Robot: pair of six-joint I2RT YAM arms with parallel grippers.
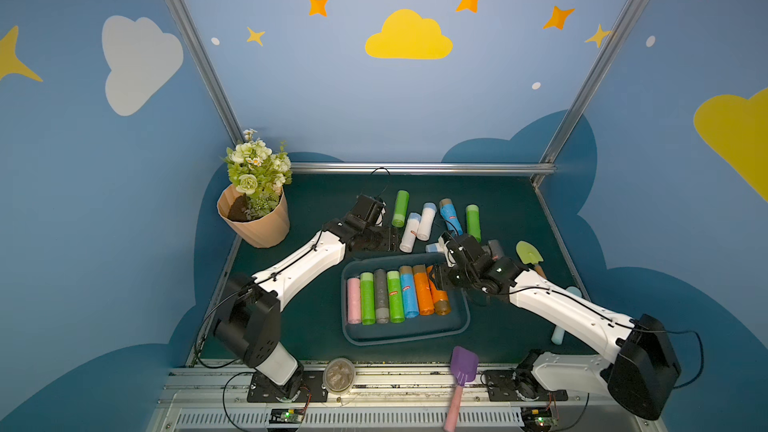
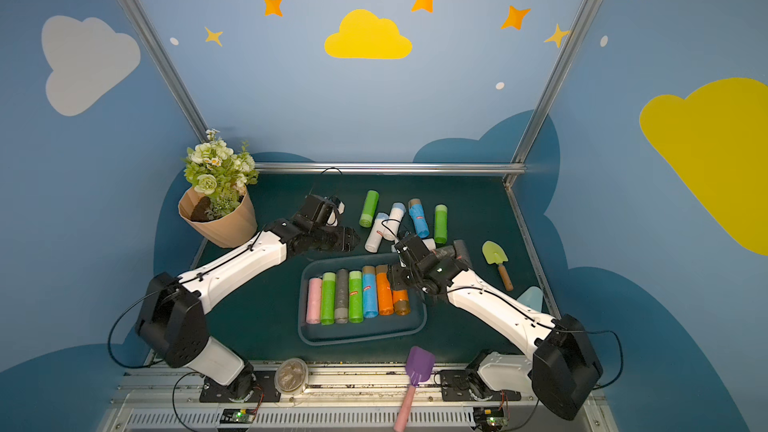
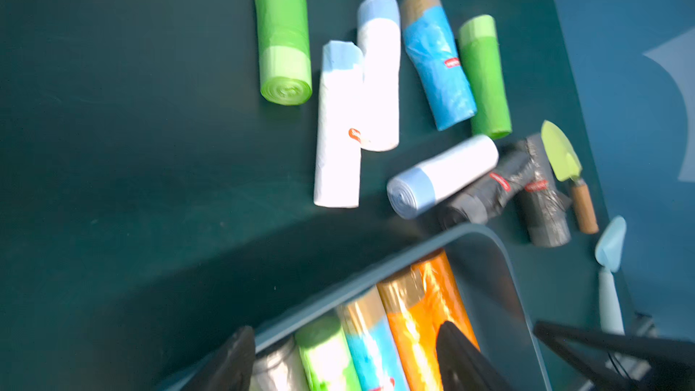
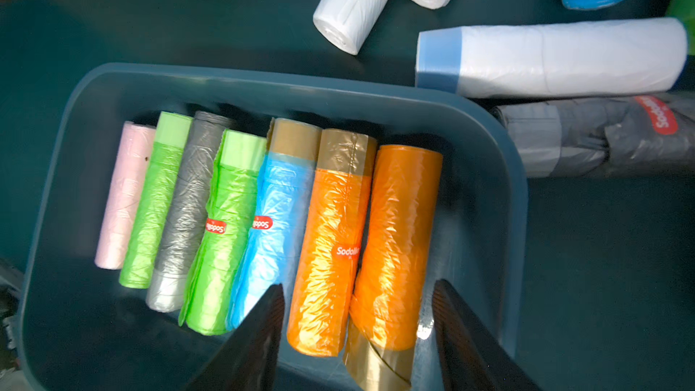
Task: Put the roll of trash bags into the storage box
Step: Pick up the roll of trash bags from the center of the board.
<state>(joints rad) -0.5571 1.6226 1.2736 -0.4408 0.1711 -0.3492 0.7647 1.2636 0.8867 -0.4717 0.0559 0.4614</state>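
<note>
1. Standing over the right end of the box [image 4: 263, 77], the right gripper [image 4: 359, 285] has its jaws apart and clamps nothing.
2. Task item: the orange roll [image 4: 398, 227] lies inside the box, last in a row of seven. It touches a second orange roll [image 4: 331, 220] on one side, and bare floor separates it from the box wall on the other.
3. Governing relation: this roll lies directly beneath the right gripper. Its long axis runs away from the wrist along the fingers [image 4: 259, 336], so the jaw gap spans the roll's width. Its brown-banded end is the nearer one.
4. Contact: the wrist view looks down the fingers and is soft at the tips, so whether either one touches the roll cannot be settled.
5. The left gripper [image 3: 346, 327] hangs over the box's far rim, jaws apart and empty, well apart from the orange roll. The right arm is plainly nearer.
6. Judgement: the roll appears placed. The next move calls for a straight lift clear, since a sideways exit could drag the film wrap.
7. Surface: the mat [image 1: 291, 326] is dark green and flat, and the box floor is smooth plastic.
8. Room: loose rolls lie beyond the far rim, a white roll [image 3: 447, 167] and grey rolls [image 3: 485, 189] nearest it. A trowel [image 1: 528, 253] lies further right, clear of a vertical lift.
</note>
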